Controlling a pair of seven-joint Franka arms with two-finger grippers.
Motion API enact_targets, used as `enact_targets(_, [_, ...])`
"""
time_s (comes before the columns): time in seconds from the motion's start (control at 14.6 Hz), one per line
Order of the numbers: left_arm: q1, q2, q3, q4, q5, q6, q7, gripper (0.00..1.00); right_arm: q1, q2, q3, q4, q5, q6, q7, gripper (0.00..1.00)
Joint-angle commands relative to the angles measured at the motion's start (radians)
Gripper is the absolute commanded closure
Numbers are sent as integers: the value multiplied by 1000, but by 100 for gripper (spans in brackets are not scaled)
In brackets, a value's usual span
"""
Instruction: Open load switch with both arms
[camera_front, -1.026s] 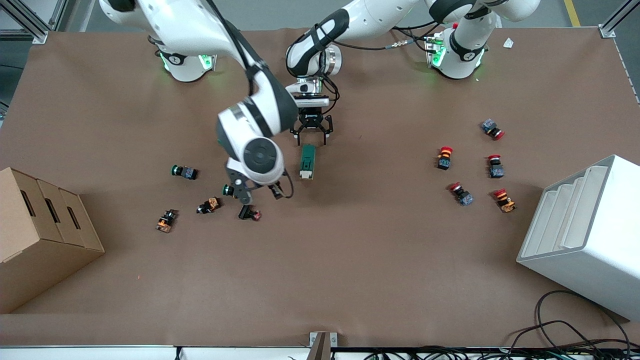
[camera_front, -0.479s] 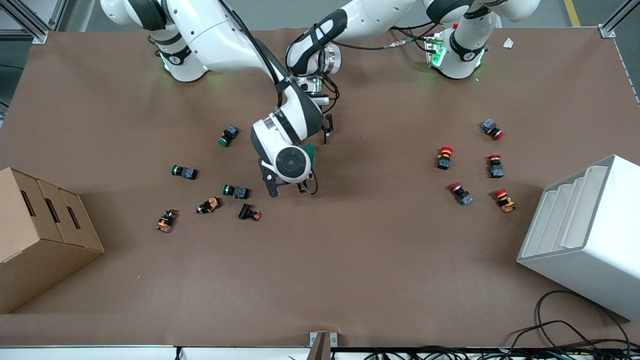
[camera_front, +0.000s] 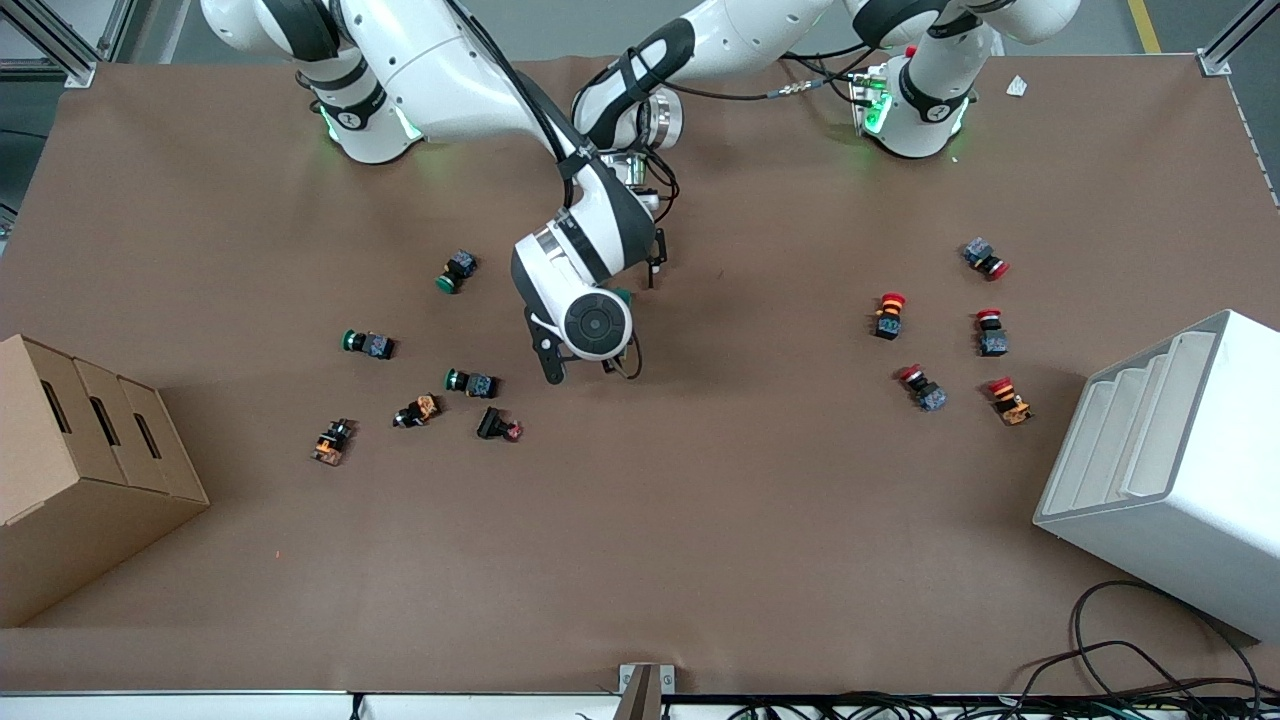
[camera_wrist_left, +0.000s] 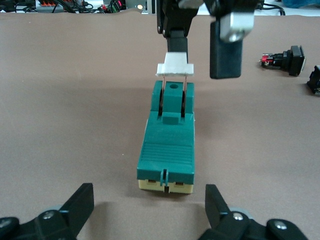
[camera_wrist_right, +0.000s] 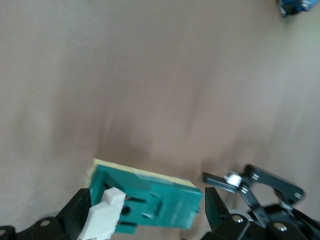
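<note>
The load switch (camera_wrist_left: 167, 145) is a dark-green block on a cream base, lying on the brown table mid-way between the arms. Its white lever (camera_wrist_left: 175, 69) stands raised at the end away from my left gripper. My left gripper (camera_wrist_left: 150, 200) is open and low, with the switch's cream end just ahead of its fingertips. My right gripper (camera_wrist_right: 147, 215) is open and straddles the switch, the lever (camera_wrist_right: 105, 215) close to one finger. In the left wrist view one right finger (camera_wrist_left: 176, 40) hangs right over the lever. From the front, the right wrist hides all but a green sliver of the switch (camera_front: 623, 296).
Green-capped push buttons (camera_front: 456, 270) (camera_front: 368, 344) (camera_front: 470, 382) and other small buttons (camera_front: 498, 427) lie toward the right arm's end. Red-capped buttons (camera_front: 888, 315) sit toward the left arm's end. A cardboard box (camera_front: 80, 470) and a white rack (camera_front: 1170, 470) stand at the table's ends.
My right arm swung from above the green-capped buttons across to the load switch and came down over it, uncovering one green button. The left gripper stayed by the switch's end.
</note>
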Motion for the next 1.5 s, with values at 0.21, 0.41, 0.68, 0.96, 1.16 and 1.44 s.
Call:
enact_targets(0.21, [-4,0,5,2,19,-10,-4,1,7,-18,50,-12,29,-93,-16,0])
enact_targets(0.41, [-4,0,6,3,19,-10,-4,1,36,-12,53,-28,29,-107,-16,0])
enact_targets(0.68, [-2,0,6,2,18,-10,-1,1,41,-7,51,-68,18,-107,-33,0])
enact_targets(0.96, [6,-26,3,6,-23,-10,84,1,-95,-81,22,-11,-8,-292,-321,0])
enact_targets(1.16, [6,-75,-6,15,-105,-6,124,1,-242,-179,10,-3,-151,-319,-682,0])
enact_targets(1.44, [18,-189,-26,152,-449,0,359,0,-428,-253,12,-2,-316,-296,-1193,0])
